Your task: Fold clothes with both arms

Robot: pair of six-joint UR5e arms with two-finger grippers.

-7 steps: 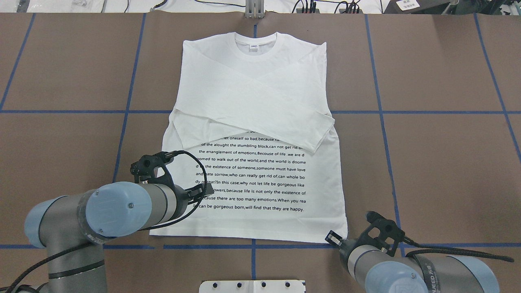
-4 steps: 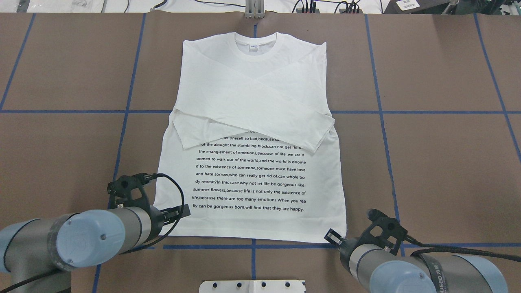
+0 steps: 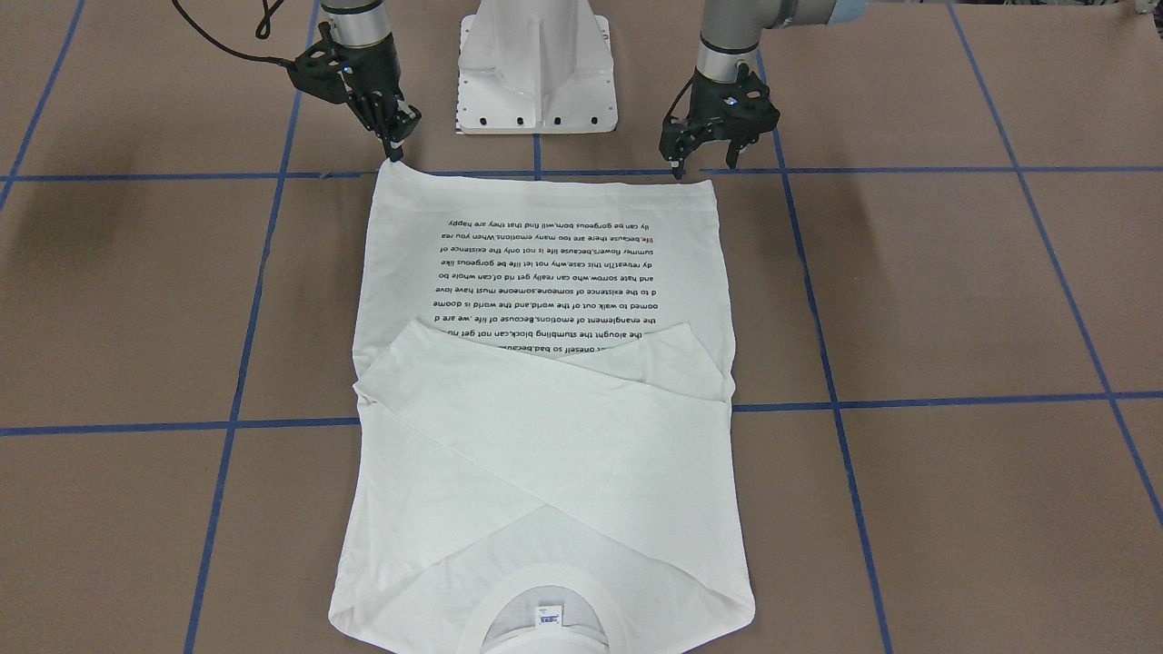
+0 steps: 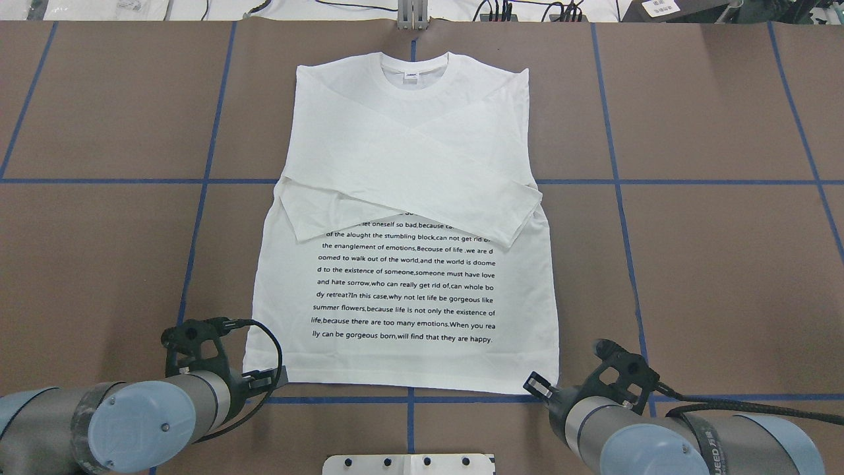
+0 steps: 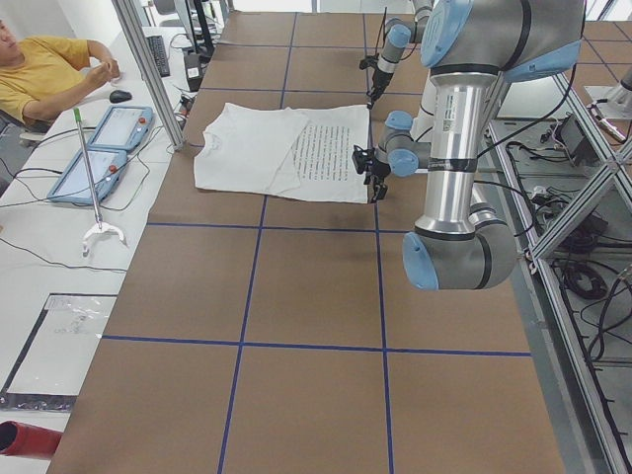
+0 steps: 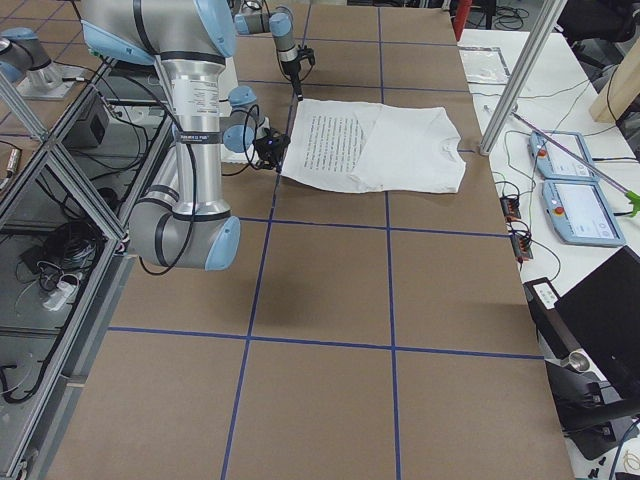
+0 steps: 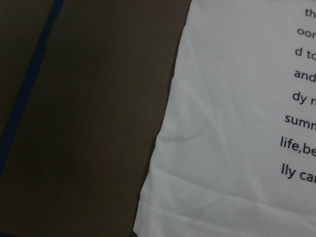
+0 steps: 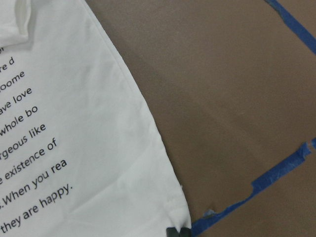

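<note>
One broad table (image 4: 725, 264), matte brown and gridded with blue tape (image 4: 105, 180), fills my feed. At its middle lies the white shirt (image 4: 409, 152), soft cotton spread flat. Its sleeves are crossed over the chest, the round collar (image 4: 414, 72) lies far from the robot, and black text lines (image 4: 405, 284) run above the near hem. I see the left gripper (image 4: 270, 378) just beside the hem's left corner. The right gripper (image 4: 536, 384) is at the right corner, with one dark fingertip (image 8: 177, 232) at the cloth's edge. The left gripper stands wide open, and the right one is shut.
</note>
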